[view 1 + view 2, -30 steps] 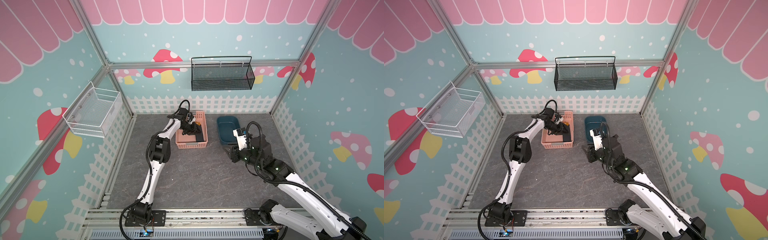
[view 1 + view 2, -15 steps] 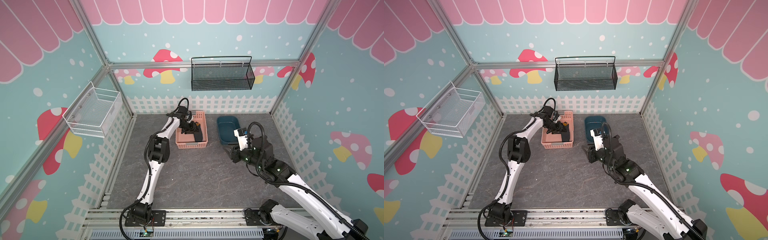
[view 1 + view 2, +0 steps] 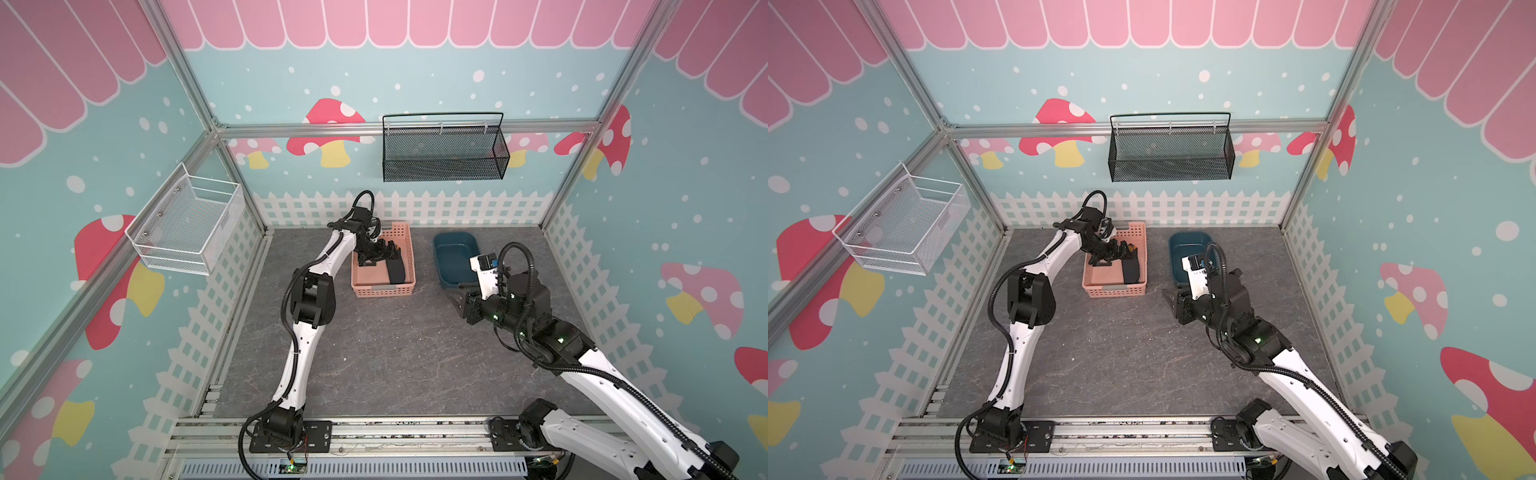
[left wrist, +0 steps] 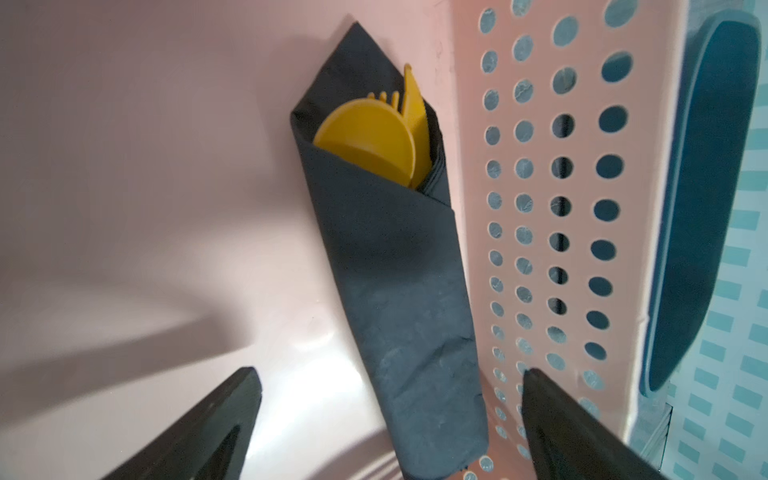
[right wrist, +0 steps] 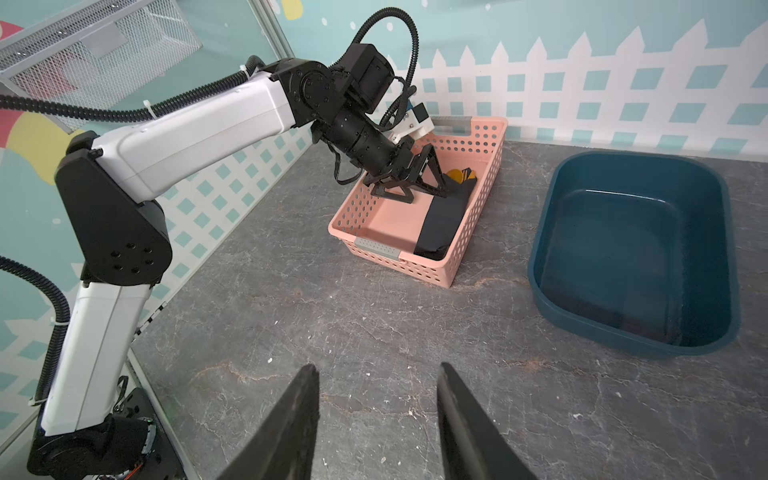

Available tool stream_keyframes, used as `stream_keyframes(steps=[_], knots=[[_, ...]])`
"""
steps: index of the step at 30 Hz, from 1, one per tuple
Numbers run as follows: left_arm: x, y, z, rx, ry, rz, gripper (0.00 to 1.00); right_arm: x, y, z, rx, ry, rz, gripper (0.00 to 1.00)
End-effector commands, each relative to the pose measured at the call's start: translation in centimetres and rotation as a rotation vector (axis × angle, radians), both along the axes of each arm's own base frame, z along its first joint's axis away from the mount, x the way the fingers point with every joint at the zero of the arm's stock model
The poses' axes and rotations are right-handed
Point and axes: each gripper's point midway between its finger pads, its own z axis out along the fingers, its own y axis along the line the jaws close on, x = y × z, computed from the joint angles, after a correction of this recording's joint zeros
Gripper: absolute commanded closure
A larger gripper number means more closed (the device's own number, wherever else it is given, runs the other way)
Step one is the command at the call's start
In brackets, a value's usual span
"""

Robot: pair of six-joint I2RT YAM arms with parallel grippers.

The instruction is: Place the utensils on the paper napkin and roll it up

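The paper napkin (image 4: 395, 270) is rolled into a dark bundle. It lies inside the pink basket (image 3: 382, 291) along its perforated side wall. The yellow utensils (image 4: 374, 137) poke out of the roll's open end: spoon bowl, fork tines and knife tip. My left gripper (image 4: 388, 372) hovers by the roll's open end, open, with a finger on each side and not touching it. In both top views it reaches down into the basket (image 3: 1115, 286) over the napkin (image 3: 1130, 270). My right gripper (image 5: 378, 365) is open over bare tabletop, with nothing between its fingers, near the blue tub's front corner.
A dark blue oval tub (image 3: 453, 257) stands right of the pink basket, with nothing visible in it (image 5: 631, 249). A black wire basket (image 3: 444, 149) hangs on the back wall and a white wire basket (image 3: 187, 224) on the left wall. Grey tabletop (image 3: 395, 353) stretches toward the front.
My left gripper has opened wide and let go of the rolled napkin, which now lies in the pink basket. My right gripper's jaws have spread a little; that arm has barely moved.
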Motion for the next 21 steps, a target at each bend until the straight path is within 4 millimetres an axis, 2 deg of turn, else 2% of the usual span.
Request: stream_keyframes(steps=[1, 4, 8, 10, 13, 18, 21], knots=[[-0.2, 1.2, 3.3, 0.035, -0.05, 0.02, 0.0, -0.1, -0.6, 1.8, 0.0, -0.046, -0.012, 0.51], [-0.4, 1.6, 4.7, 0.047, -0.071, 0.029, 0.0, 0.0, -1.0, 1.8, -0.01, -0.048, -0.029, 0.47], [-0.8, 2.0, 6.7, 0.053, -0.11, 0.042, 0.0, 0.5, -1.6, 1.6, -0.033, -0.035, -0.074, 0.35], [-1.1, 2.5, 7.8, 0.063, -0.133, 0.055, 0.0, 1.0, -2.1, 1.2, -0.055, -0.021, -0.111, 0.24], [-1.6, 3.0, 9.5, 0.069, -0.177, 0.068, 0.0, 1.9, -2.9, 0.5, -0.084, 0.004, -0.16, 0.04], [-2.9, 4.4, 11.8, 0.096, -0.268, 0.1, 0.0, 3.5, -4.6, -0.8, -0.123, 0.025, -0.219, 0.01], [-3.7, 6.3, 12.6, 0.131, -0.332, 0.149, 0.0, 4.5, -5.8, -2.1, -0.169, 0.024, -0.256, 0.02]])
